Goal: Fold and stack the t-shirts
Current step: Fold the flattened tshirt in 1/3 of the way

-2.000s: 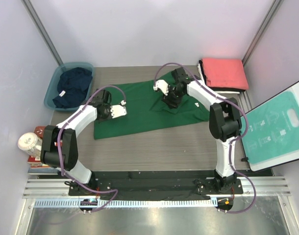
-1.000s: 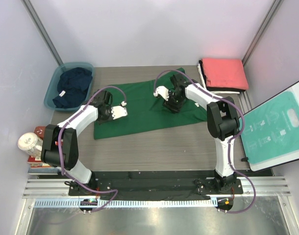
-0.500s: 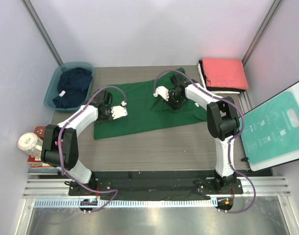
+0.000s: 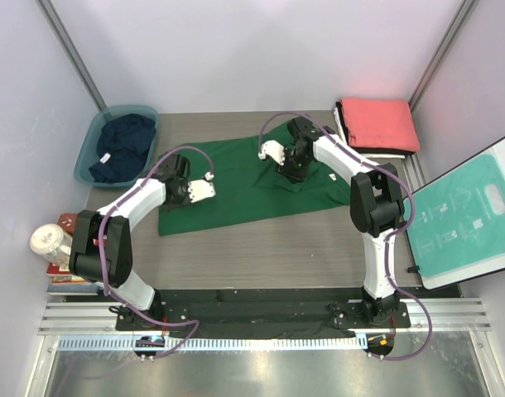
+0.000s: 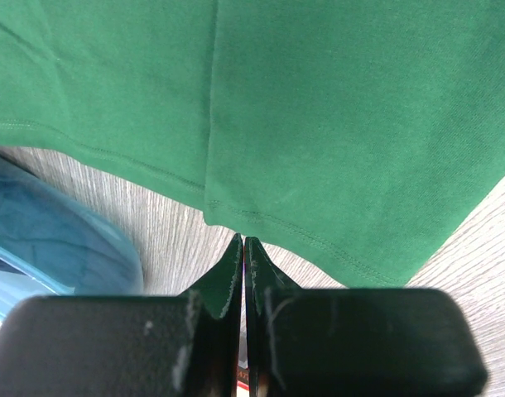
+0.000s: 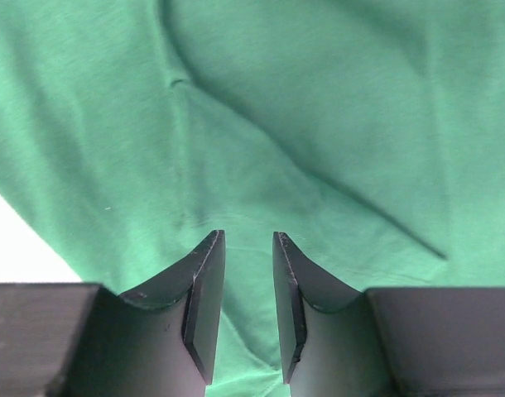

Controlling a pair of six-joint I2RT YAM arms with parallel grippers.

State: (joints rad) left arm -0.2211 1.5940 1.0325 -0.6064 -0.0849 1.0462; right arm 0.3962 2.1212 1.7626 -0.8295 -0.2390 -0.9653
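Green tee (image 4: 236, 186) looks soft, light, floppy; I'd grab the hem near its 8 o'clock corner; left claw (image 5: 242, 248) pinched shut, can't tell if it has cloth; right claw (image 6: 248, 248) slightly open, empty.

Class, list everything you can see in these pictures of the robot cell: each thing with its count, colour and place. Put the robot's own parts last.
green t-shirt: one, dark green, spread across the middle of the table
navy t-shirt: one, navy, bundled in the tub
tub: one, teal, far left corner
folded t-shirt stack: one pile, coral-red on top with black and white edges beneath, far right corner
instruction board: one, teal and white, right edge
can: one, silver, off the table's left side
table: one, grey wood grain
arms: two, white and black, bases at the near edge
left pincer: one, black fingers, shut, at the green t-shirt's hem
right pincer: one, black fingers, open, over the green t-shirt
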